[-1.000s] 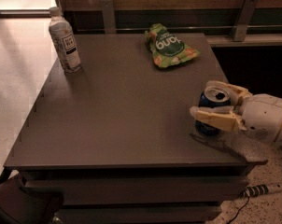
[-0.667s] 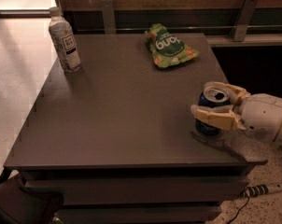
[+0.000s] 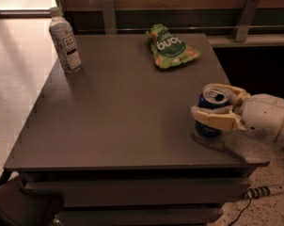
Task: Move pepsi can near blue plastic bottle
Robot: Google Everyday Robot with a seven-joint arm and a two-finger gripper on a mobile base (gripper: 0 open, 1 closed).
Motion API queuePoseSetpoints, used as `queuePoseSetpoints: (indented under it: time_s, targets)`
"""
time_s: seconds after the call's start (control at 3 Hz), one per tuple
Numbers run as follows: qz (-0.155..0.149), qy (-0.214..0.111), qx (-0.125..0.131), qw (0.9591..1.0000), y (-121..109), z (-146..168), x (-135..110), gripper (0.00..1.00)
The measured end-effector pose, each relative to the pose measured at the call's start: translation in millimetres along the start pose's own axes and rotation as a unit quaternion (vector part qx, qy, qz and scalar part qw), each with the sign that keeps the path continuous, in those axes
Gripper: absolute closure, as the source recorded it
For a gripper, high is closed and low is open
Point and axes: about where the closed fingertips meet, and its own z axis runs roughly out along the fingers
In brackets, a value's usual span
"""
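The pepsi can (image 3: 209, 116) stands upright near the right front edge of the dark table (image 3: 123, 107), dark blue with a silver top. My gripper (image 3: 209, 102) reaches in from the right, one pale finger (image 3: 216, 119) in front of the can and the other behind it, shut on the can. The blue plastic bottle (image 3: 65, 41) stands upright at the table's far left corner, pale with a white cap and a white-and-dark label, far from the can.
A green snack bag (image 3: 171, 47) lies flat at the far middle-right of the table. A wooden wall with metal brackets (image 3: 245, 18) runs behind the table. A cable (image 3: 262, 192) lies on the speckled floor at lower right.
The gripper and can have stayed in nearly the same place at the right front of the table. The bottle and the bag have not moved.
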Motion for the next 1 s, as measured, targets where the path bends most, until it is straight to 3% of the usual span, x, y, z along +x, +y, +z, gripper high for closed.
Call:
queuePoseSetpoints:
  time_s: [0.33,0.67,1.0]
  targets:
    - [-0.008,0.006,-0.006,0.9999,-0.8,15.8,-31.9,1.0]
    - [-0.023,0.02,-0.013,0.9995,6.9,58.4,-97.1,1.0]
    - [-0.026,0.03,-0.024,0.9989,25.6,109.4,-143.4,1.0]
